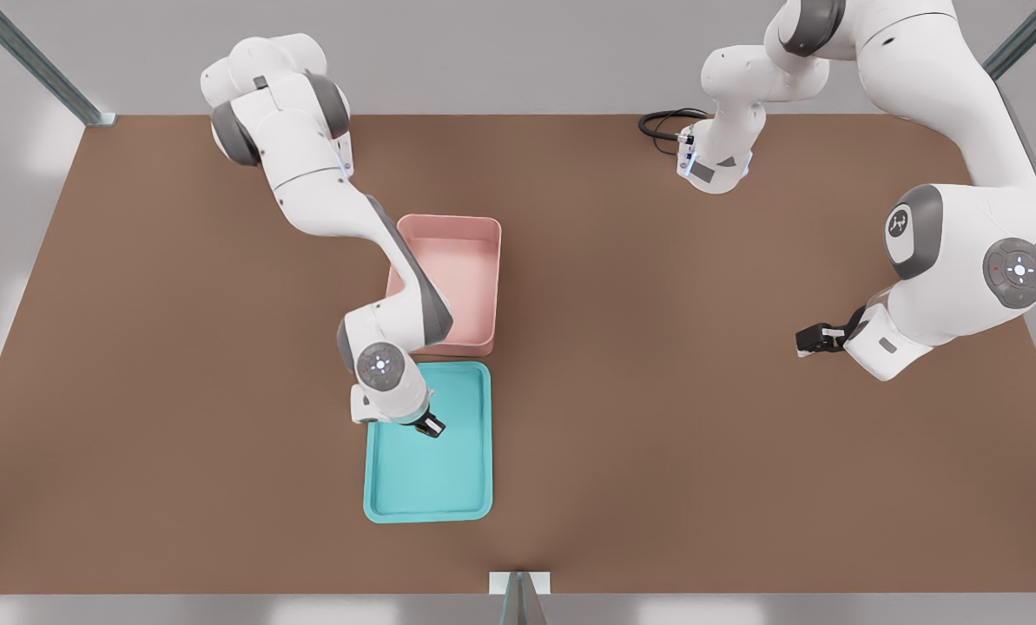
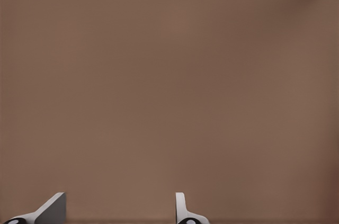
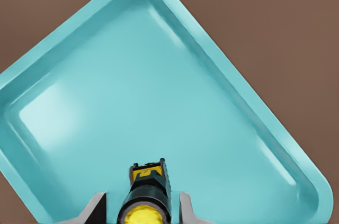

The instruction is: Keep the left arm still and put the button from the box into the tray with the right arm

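No readable text; white logo on left arm (image 1: 898,223) cap

Count of items on the brown table (image 1: 656,391):

- Arms: two white jointed arms. One is the right arm (image 1: 326,200), reaching in from the far side at the front view's left; the other is the left arm (image 1: 960,217) at the front view's right.
- Grippers: two, one per arm. The working gripper (image 1: 429,424) sits over the tray's far end, its fingers (image 3: 95,211) open around the button.
- Containers: two. One pink box (image 1: 470,260), one turquoise tray (image 1: 448,503) just nearer than the box.
- Buttons: one button (image 3: 144,211), yellow-topped, dark-bodied.
- Cables: one black cable loop (image 1: 661,126) at the far edge.
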